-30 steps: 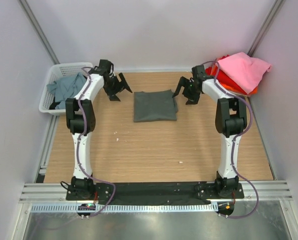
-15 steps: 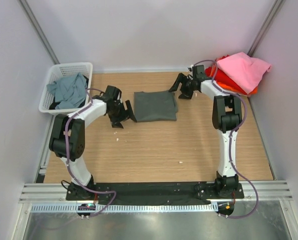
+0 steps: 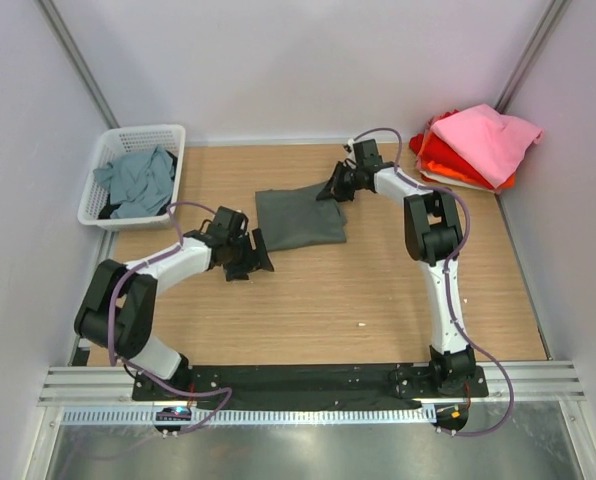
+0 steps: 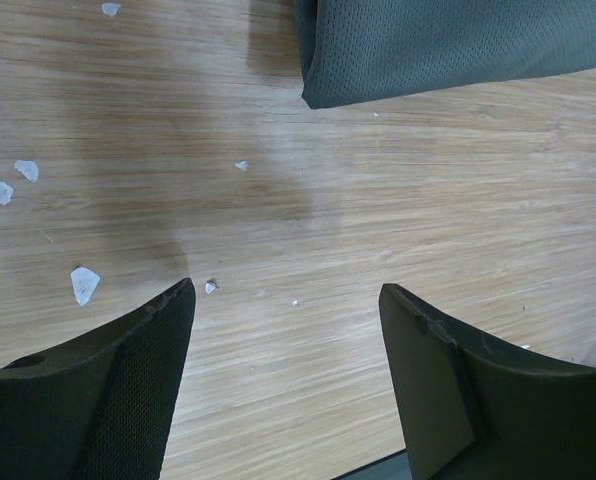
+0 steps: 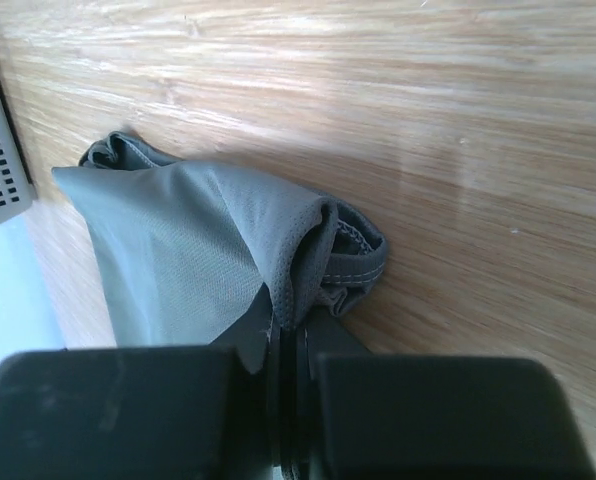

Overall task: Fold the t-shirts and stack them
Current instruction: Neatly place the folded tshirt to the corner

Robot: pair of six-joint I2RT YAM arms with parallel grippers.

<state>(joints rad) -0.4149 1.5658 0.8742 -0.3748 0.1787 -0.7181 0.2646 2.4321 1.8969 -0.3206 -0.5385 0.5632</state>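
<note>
Currently the outstretched right hand (image 3: 330, 189) pinches a far corner of the charcoal t-shirt (image 3: 300, 222). The left hand (image 3: 257, 257) hangs spread, low over the counter (image 3: 378, 290).

Your t-shirts: one folded mid-table, the others set aside.
Your charcoal-grey t-shirt (image 3: 298, 220) lies folded and slightly askew on the table (image 3: 328, 290), its far right corner bunched in the right gripper (image 3: 331, 189). The pink t-shirt (image 3: 488, 138) tops the red t-shirt (image 3: 436, 152) and orange t-shirt (image 3: 478, 182) at the far right; the teal-grey t-shirt (image 3: 136, 178) is crumpled in the basket (image 3: 138, 132).
</note>
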